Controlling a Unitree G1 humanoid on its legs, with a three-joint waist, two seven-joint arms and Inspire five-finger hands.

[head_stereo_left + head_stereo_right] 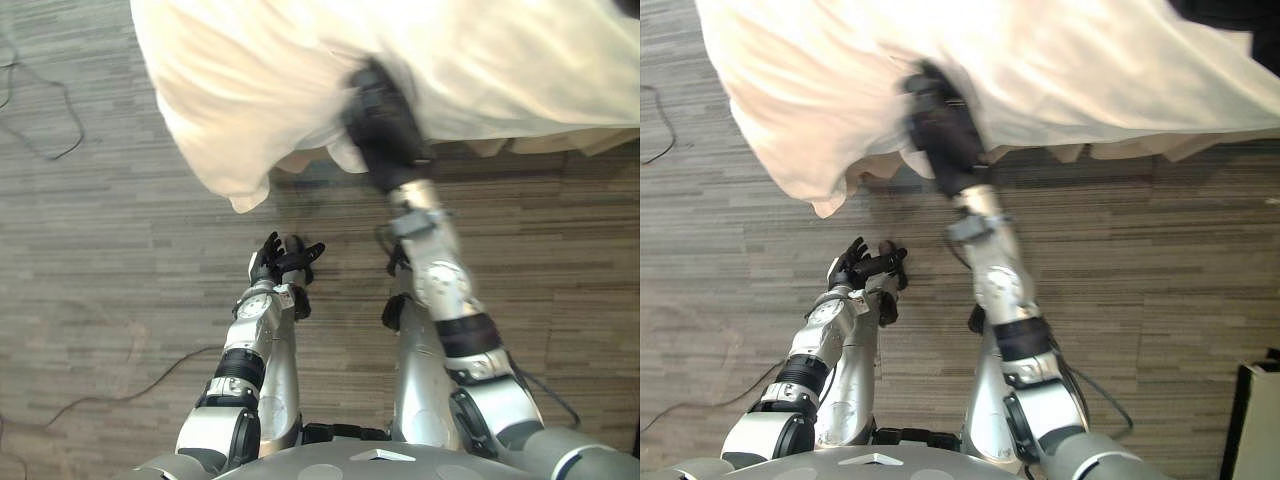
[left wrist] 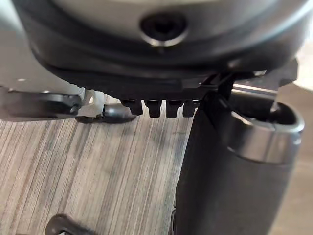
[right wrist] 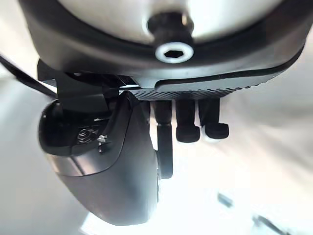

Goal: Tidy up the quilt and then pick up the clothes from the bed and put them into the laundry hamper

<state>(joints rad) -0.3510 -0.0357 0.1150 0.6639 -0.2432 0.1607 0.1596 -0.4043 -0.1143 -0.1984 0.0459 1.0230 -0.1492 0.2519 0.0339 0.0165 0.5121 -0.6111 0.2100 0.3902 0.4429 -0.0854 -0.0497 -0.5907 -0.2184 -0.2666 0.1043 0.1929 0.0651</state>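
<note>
A white quilt (image 1: 300,70) drapes over the bed's near edge, and one corner (image 1: 240,195) hangs down toward the wooden floor. My right hand (image 1: 385,125) is raised against the quilt's lower edge, dark against the white cloth; the right wrist view has the quilt (image 3: 264,161) spread close behind the hand (image 3: 112,166). My left hand (image 1: 285,258) hovers low over the floor in front of me. Its fingers are relaxed and spread, it holds nothing, and it is well short of the quilt. In the left wrist view there is bare floor (image 2: 98,166) beyond that hand.
The beige bed base (image 1: 560,142) shows under the quilt at the right. Wooden plank floor (image 1: 100,300) stretches left and right of my arms. A pale upright object (image 1: 1260,420) stands at the far right edge of the floor. Something dark (image 1: 1230,15) lies on the bed at the far right.
</note>
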